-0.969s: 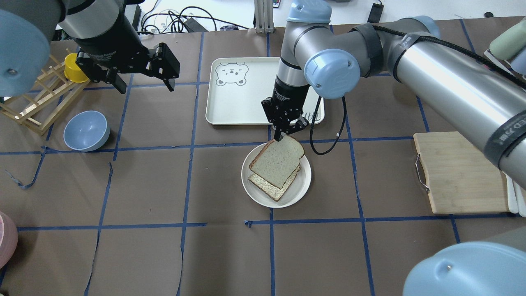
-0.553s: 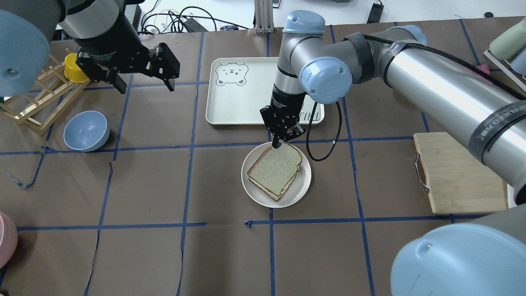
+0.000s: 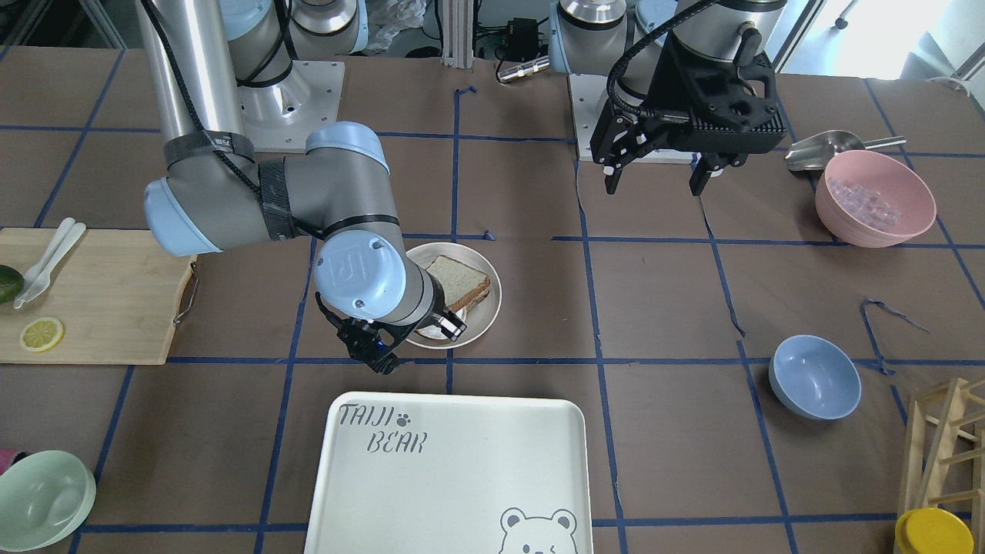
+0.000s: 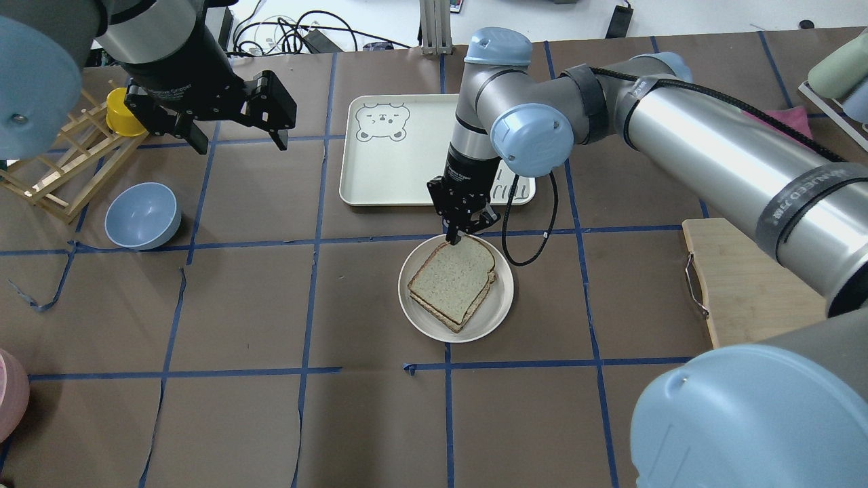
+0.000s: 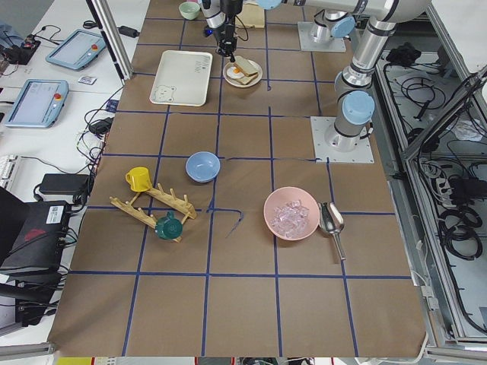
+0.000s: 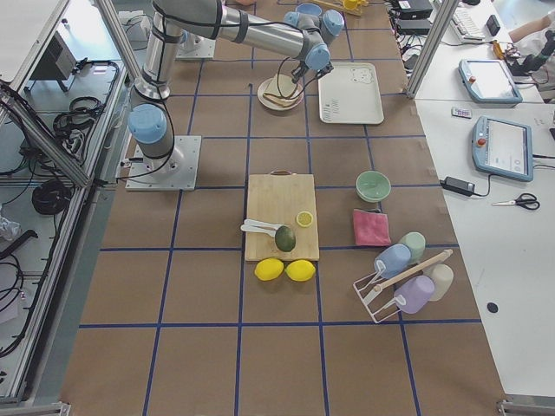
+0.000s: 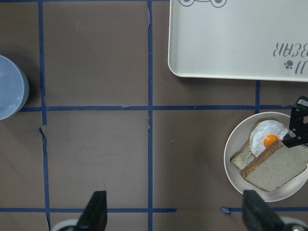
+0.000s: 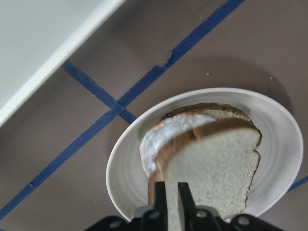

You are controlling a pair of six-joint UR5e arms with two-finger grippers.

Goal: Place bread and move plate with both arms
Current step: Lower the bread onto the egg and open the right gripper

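Note:
The bread [image 4: 453,278] is a pale slice with a dark crust. It lies tilted on a tanner slice with a fried egg [image 7: 267,139] on the round off-white plate [image 4: 498,305]. My right gripper [image 4: 453,237] is shut on the bread's edge on the tray side, as the right wrist view [image 8: 172,192] shows. The plate's rim also shows there [image 8: 120,178] and in the front view [image 3: 492,308]. My left gripper [image 4: 241,144] is open and empty, high above the table's far left, well away from the plate.
The white bear-printed tray [image 4: 393,169] lies just beyond the plate. A blue bowl [image 4: 142,215], a wooden rack [image 4: 61,169] and a yellow cup [image 4: 122,112] are at the left. A wooden cutting board [image 4: 759,285] is at the right. A pink bowl [image 3: 875,198] stands near the left arm's base.
My right gripper has lowered the bread over the egg slice, so the lower slice is now almost covered. The left arm has not moved.

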